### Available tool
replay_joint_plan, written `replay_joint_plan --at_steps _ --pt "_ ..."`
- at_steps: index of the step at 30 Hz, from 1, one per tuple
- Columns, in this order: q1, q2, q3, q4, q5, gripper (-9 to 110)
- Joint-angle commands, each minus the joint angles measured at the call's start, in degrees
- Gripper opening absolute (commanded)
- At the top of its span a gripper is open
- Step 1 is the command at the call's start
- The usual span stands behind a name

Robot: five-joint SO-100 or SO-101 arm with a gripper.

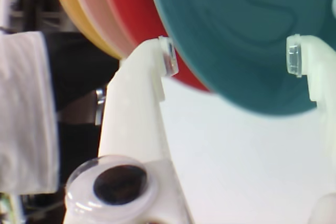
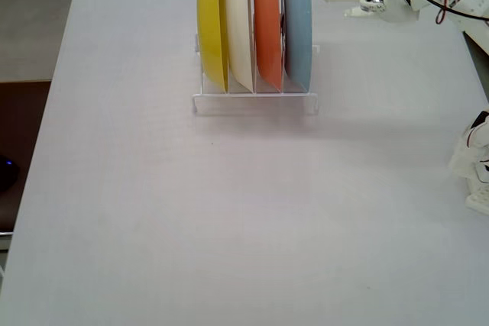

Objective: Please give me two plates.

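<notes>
Four plates stood on edge in a clear rack (image 2: 256, 101) near the far edge of a white table (image 2: 229, 227) in the fixed view, packed close: yellow plate (image 2: 213, 27) leftmost, then cream plate (image 2: 240, 28), orange plate (image 2: 268, 27), and blue plate (image 2: 298, 24) at the right end. One of each colour, one rack, one arm. Blue and orange touching or nearly so at the rims; too close to tell. Wide bare tabletop in front of the rack and to both sides, nothing lying on it. Gripper (image 2: 341, 1) seen at upper right in that view, apart from the rack, with a gap of clear table between fingertips and the blue plate's face. Jaws spread, nothing between them. In the wrist view the gripper (image 1: 231, 59) pointed at the stack, white fingers (image 1: 136, 108) wide apart, the blue plate (image 1: 247, 30) showing beyond them across the top of the gap as a teal disc, the orange one (image 1: 131, 9) showing reddish behind it. Bits of white robot hardware at the table's right edge. Darker floor beyond the left edge.
</notes>
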Motion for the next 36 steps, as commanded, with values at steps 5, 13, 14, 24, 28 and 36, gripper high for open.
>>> replay_joint_plan --at_steps 5,13,14,24,28,36 --pt "0.70 -7.73 -12.48 -1.93 -3.87 30" --pt "-0.35 -15.21 -21.53 -2.29 -5.98 26" --pt "-0.62 -16.00 -22.32 -2.46 -5.89 26" --pt "-3.25 -20.92 -26.02 -3.87 -4.04 21" --pt "-4.13 -21.62 -26.02 -3.87 -3.69 14" --pt "-4.04 -21.62 -30.76 -0.97 -4.39 0"
